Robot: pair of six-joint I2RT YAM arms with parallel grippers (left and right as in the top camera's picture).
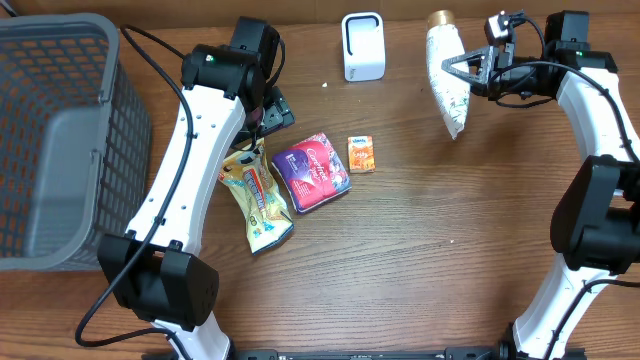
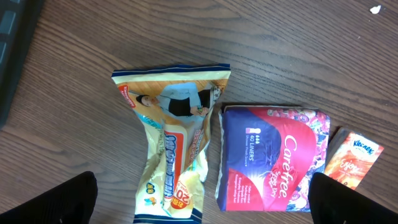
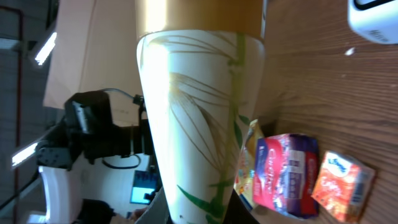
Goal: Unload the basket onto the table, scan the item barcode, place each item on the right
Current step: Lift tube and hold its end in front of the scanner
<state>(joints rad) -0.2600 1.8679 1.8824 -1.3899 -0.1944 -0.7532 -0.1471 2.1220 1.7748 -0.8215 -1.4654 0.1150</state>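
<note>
Right end effector [image 1: 472, 68] clamped on white tube [image 1: 447, 85], held near scanner [image 1: 363, 46], per overhead. Left wrist: left end effector [image 2: 202, 202] wide open, empty, over snack packet [image 2: 177, 143]. Right wrist: tube fills view, no barcode visible to me; I judge scan pending.

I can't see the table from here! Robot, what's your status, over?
Right gripper shut on tube, near scanner. Left gripper open over snack bag and pack. Nothing between tube and scanner. Over.
</note>
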